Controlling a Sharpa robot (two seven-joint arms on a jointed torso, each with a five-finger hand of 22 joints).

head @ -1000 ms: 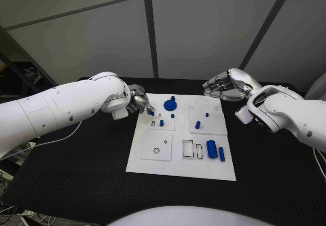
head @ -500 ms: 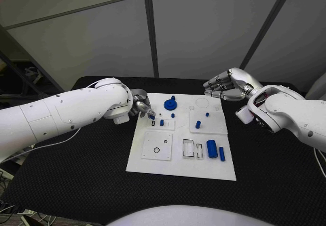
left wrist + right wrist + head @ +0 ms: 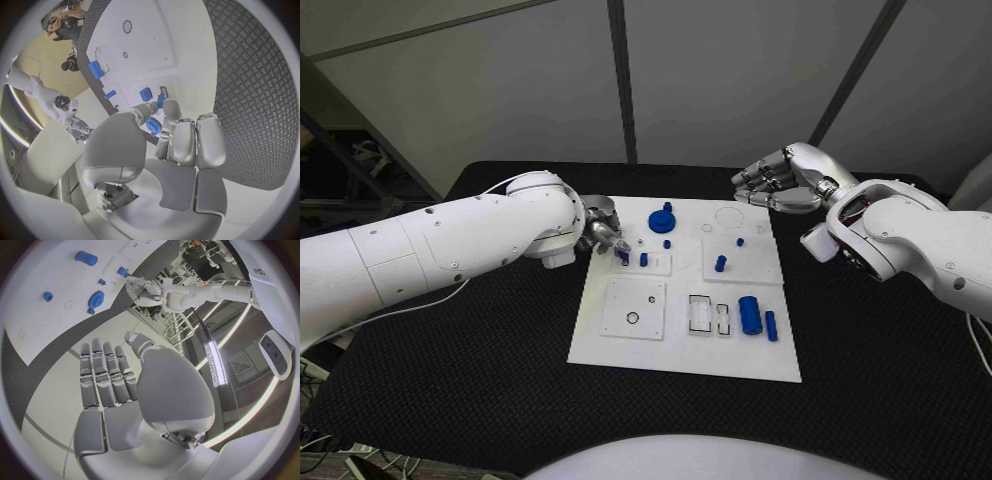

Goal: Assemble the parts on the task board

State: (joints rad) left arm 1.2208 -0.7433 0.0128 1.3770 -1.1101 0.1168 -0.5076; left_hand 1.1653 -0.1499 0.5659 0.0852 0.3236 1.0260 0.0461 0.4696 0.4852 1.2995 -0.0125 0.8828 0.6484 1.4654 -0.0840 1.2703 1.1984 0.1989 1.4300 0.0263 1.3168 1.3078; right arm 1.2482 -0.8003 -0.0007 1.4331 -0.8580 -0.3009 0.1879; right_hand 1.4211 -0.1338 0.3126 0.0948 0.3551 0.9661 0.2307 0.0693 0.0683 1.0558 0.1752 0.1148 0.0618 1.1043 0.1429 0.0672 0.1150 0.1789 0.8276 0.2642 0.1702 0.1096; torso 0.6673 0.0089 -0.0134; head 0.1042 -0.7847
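My left hand (image 3: pixel 600 232) sits at the left edge of the task board (image 3: pixel 661 350), over its far left corner. Fingers are curled together and in the left wrist view a small blue part (image 3: pixel 154 126) is pinched between the thumb and the fingertips (image 3: pixel 170 107), so this hand is clamped on that part. In the head view the pinched part shows as a blue bit at the fingertips, just above the small raised plate (image 3: pixel 646 263) near that corner. A short blue peg (image 3: pixel 643 260) stands in that plate, just right of my fingers, not touching them as far as I can tell.

Moving right on the board: blue gear-like piece (image 3: pixel 661 222) at the far edge, near my left hand. Small blue stub (image 3: pixel 666 244) just in front of it. Square white plate with a round hole (image 3: pixel 633 308) in the near left part. Middle right, a blue peg (image 3: pixel 720 265) stands upright, and a tiny blue one (image 3: pixel 740 242) beyond it. Near right, a fat blue cylinder (image 3: pixel 749 315) lies next to a thin blue rod (image 3: pixel 770 327), both beside two rectangular slots (image 3: pixel 710 316).

My right hand (image 3: pixel 783 180) hangs off the board past its far right corner, above the black table (image 3: pixel 473 380), well apart from every part. Fingers held out nearly straight, nothing in them; the right wrist view shows the fingers (image 3: pixel 103 375) side by side and the palm bare.
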